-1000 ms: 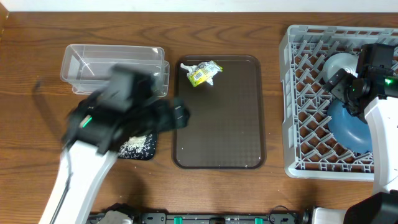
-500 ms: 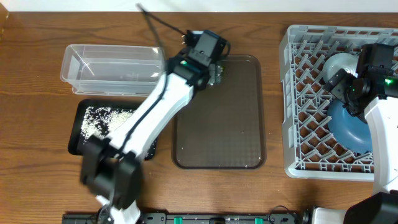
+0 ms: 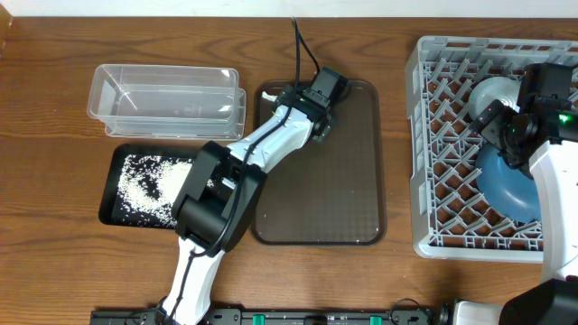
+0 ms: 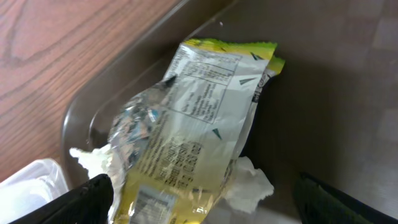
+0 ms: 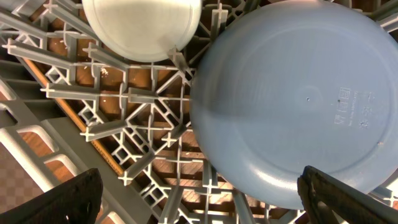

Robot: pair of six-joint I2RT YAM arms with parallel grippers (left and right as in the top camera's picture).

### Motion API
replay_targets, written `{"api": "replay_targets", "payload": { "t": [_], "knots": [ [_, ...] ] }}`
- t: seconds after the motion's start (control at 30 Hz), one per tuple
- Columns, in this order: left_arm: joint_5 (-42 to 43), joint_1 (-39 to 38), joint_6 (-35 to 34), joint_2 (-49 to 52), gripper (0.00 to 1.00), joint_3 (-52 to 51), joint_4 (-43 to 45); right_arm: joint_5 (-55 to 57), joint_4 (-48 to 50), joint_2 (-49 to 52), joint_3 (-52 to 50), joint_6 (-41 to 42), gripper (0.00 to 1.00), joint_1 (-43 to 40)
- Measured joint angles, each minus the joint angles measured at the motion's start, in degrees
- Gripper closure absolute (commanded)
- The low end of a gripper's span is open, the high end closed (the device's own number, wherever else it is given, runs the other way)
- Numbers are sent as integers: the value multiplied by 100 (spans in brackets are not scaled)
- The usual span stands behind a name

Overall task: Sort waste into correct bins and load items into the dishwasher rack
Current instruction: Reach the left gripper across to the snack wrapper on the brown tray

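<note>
The crumpled white wrapper with yellow-green print (image 4: 193,130) lies in the far left corner of the brown serving tray (image 3: 343,199). My left gripper (image 3: 312,108) hovers right over it, open, with a finger on each side (image 4: 205,199). In the overhead view the gripper hides most of the wrapper. The rice (image 3: 144,178) lies in the black tray (image 3: 108,203). The clear tub (image 3: 167,95) stands behind the black tray. My right gripper (image 3: 506,135) is open above the grey rack (image 3: 433,144). The rack holds the blue dish (image 5: 298,99) and the white bowl (image 5: 143,25). The cup and the stick are out of view.
The brown serving tray lies between the bins and the rack, and its surface is bare apart from the wrapper. The left arm's black cable (image 3: 302,50) sticks up toward the table's far edge. The left arm lies across the tray's left side.
My left arm has swung from over the black tray up to the wrapper at the top of the brown tray. The right arm has not moved.
</note>
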Motion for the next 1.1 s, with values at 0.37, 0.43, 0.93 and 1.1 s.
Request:
{"api": "replay_targets", "payload": {
  "t": [0.37, 0.43, 0.93, 1.1],
  "knots": [
    [-74, 4, 267, 39, 27, 0, 328, 0, 0, 0, 0, 0, 1, 0],
    [-85, 4, 302, 39, 34, 0, 330, 0, 0, 0, 0, 0, 1, 0],
    [-90, 4, 341, 39, 90, 0, 437, 0, 0, 0, 0, 0, 1, 0],
    [-87, 4, 350, 39, 94, 0, 433, 0, 0, 0, 2, 0, 1, 0]
  ]
}}
